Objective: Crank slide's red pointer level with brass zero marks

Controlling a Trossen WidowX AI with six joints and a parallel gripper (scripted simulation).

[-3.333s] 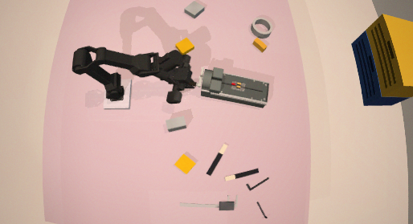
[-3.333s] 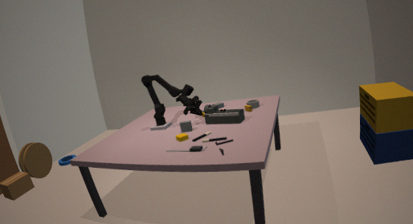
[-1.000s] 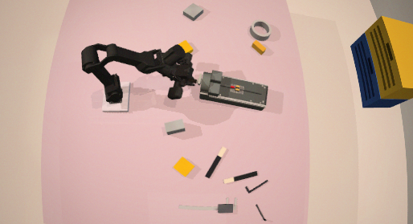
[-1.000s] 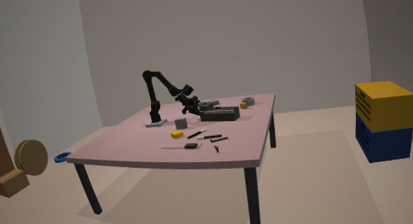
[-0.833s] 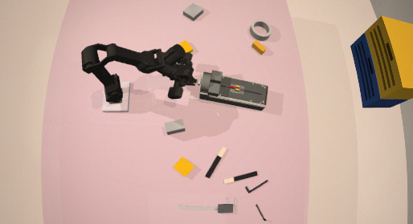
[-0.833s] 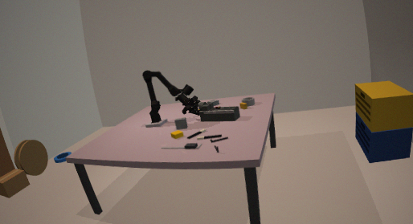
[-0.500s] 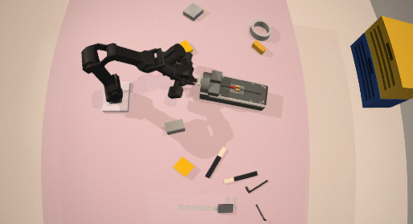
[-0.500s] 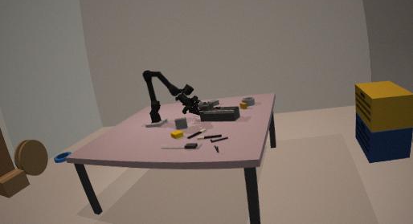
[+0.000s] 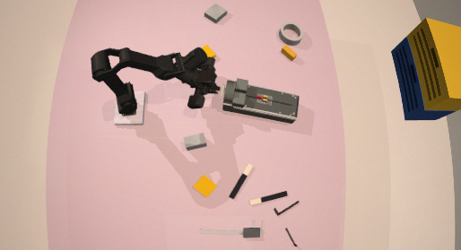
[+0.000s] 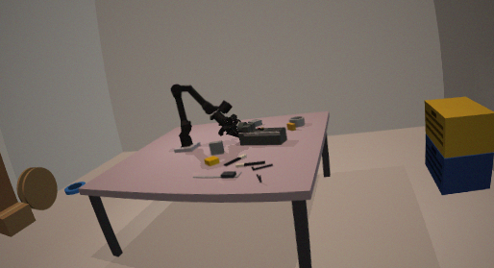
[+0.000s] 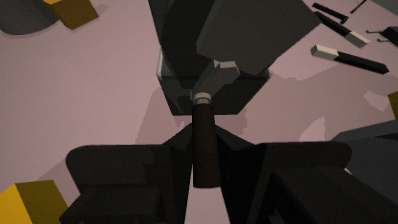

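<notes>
The machine [image 9: 282, 112] [image 10: 263, 137] is a long dark box with grey blocks on its left end. Its red pointer [image 9: 259, 97] is small and sits just left of the brass zero marks [image 9: 265, 98], close to them but not visibly level. In the wrist view the grey crank arm [image 11: 207, 80] slants from the hub to the dark brown handle [image 11: 203, 117]. My gripper [image 9: 219, 89] [image 11: 201, 127] is shut on that handle, with one finger on each side, at the machine's left end. The pointer is too small to read in the exterior view and is hidden in the wrist view.
A grey block [image 9: 195, 142] and a yellow block [image 9: 205, 185] lie in front of the arm. Another yellow block [image 9: 209, 51] lies behind the gripper. An orange block [image 9: 289, 53] and grey ring [image 9: 290, 42] lie behind the machine. Sticks and a caliper [image 9: 251, 232] lie near the front.
</notes>
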